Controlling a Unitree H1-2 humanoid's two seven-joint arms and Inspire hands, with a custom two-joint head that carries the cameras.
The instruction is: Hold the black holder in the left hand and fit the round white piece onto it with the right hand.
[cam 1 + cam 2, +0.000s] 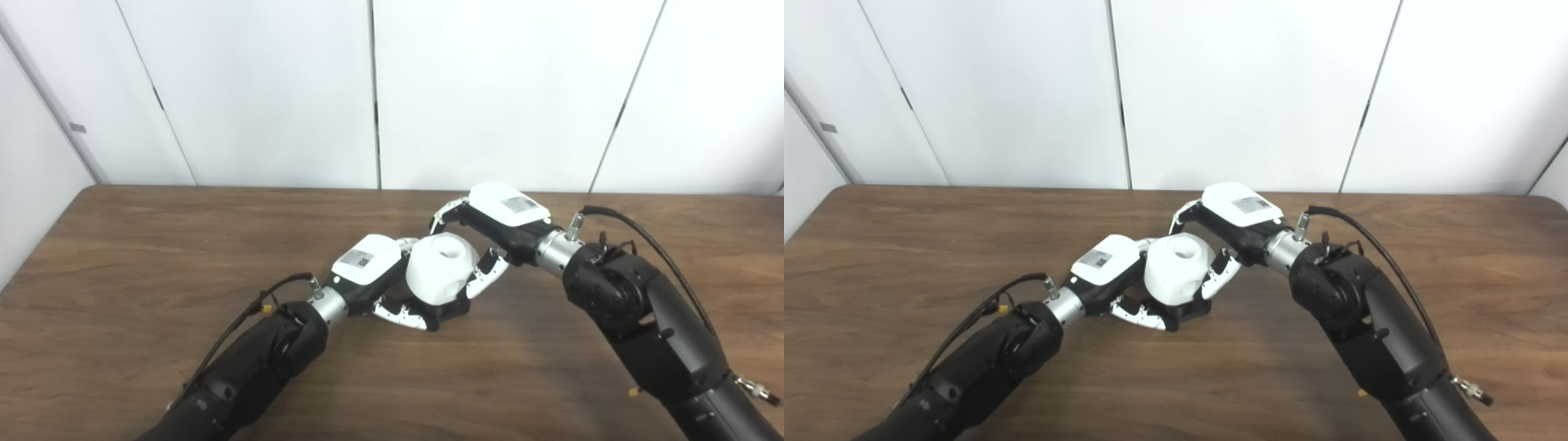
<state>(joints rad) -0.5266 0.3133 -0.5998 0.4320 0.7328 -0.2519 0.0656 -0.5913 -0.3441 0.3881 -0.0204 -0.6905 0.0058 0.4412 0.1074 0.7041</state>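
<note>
Counter (153, 257) of dark brown wood grain carries the whole job, and both black-sleeved arms come in low over it so the work sits near its middle, braced against a firm surface rather than held in the air.

The left hand (367, 269), white-backed with black and white fingers, lies on its side with its fingers curled round the base of the assembly. That grip looks meant to pin the black holder (450, 308) to the counter so it cannot slide or turn while the other piece is pressed on. Only a dark slab of the holder shows, under and just in front of the white piece; the rest is hidden.

The right hand (490, 223) reaches in from the opposite side, its fingers closed around the round white piece (440, 269), some arching over the far top edge and one lying down the near right flank. Holding it from above and from the side should let the hand push downward and correct tilt.

The round white piece is a smooth, matte, dome-like plastic body, rounded at the shoulders and wider than the base below. A circular hole opens in its top face. It rests on the holder and leans a little; whether it is fully seated I cannot tell.
</note>
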